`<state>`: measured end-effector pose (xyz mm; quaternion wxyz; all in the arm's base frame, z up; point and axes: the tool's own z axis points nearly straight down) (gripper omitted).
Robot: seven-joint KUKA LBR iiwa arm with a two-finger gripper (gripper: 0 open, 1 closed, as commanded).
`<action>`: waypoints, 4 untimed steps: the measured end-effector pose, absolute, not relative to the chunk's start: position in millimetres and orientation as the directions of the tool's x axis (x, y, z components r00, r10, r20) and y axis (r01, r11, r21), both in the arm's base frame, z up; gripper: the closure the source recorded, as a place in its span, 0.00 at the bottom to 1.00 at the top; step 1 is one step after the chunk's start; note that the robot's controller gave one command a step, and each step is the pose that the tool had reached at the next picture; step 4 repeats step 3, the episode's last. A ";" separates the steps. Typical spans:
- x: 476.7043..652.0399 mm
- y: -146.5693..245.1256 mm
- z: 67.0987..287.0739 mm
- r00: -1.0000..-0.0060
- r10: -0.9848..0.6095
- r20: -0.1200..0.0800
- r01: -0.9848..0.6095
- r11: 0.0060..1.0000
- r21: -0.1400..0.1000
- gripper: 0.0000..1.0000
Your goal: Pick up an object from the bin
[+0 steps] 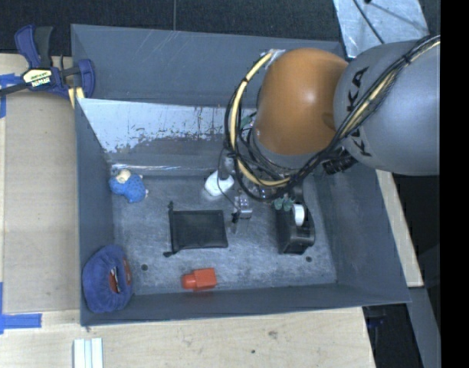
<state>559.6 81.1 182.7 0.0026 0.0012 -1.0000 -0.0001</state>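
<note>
1. Orange wrist cover (300, 102) and looped cables fill the upper centre, hiding most of the gripper (241, 208); whether it is open or closed cannot be told.
2. Six loose things lie in the grey bin (357, 228): one black flat pad (198, 229), one white lump (216, 184), one black block (294, 236), one orange block (198, 280), one blue soft toy (128, 187), one blue crumpled cloth (104, 280).
3. Cables partly cover the white lump and the black block's top.
4. Pad lies at centre frame, its upper right corner just beside the gripper; the white lump sits just upper left of it.
</note>
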 end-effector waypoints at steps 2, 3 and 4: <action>562.4 113.0 71.0 -1.000 0.028 -0.005 0.028 1.000 0.001 1.00; 551.5 109.5 256.4 -0.999 0.042 -0.011 0.042 0.999 0.003 1.00; 551.5 109.5 256.4 -0.999 0.042 -0.011 0.042 0.999 0.003 1.00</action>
